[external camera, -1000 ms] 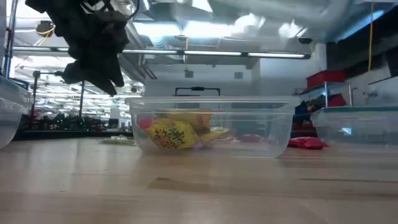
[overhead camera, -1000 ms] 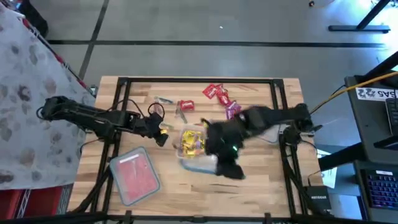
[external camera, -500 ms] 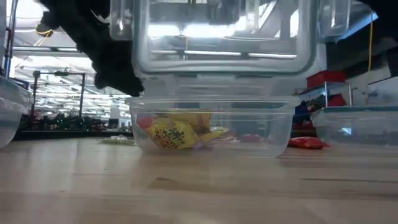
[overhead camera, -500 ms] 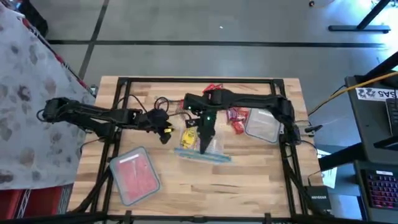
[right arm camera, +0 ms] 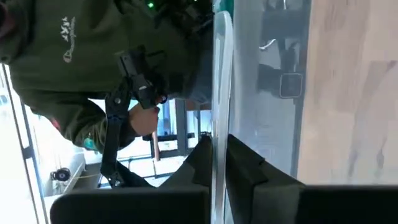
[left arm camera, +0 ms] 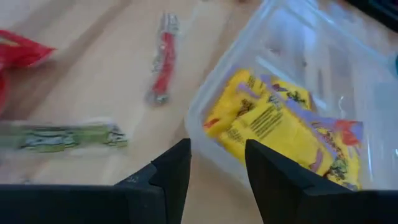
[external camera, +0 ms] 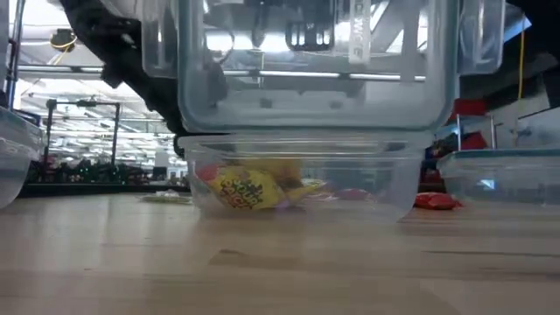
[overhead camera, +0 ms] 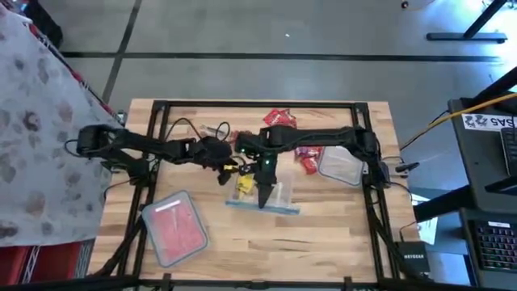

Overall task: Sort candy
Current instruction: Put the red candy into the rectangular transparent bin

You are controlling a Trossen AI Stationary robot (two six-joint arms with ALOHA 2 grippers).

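Candy (left arm camera: 273, 121) in yellow wrappers is lying in the clear tub (overhead camera: 266, 194) mid-table, more in red is sitting near the far edge. Right gripper (right arm camera: 214, 158) is clenching a tub lid's edge, which risks slipping down onto it. Left gripper (left arm camera: 214, 168) is hovering released beside it.

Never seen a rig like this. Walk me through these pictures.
Two dark robot arms work at a wooden table, sorting wrapped candy. One picture looks down from above, one looks level across the tabletop, two come from wrist cameras. The left claw is open at the rim of a clear plastic tub holding yellow wrapped candy. The right claw pinches a clear lid by its edge, held off the table near the tub. Red wrapped candy lies loose; another tub holds red pieces.
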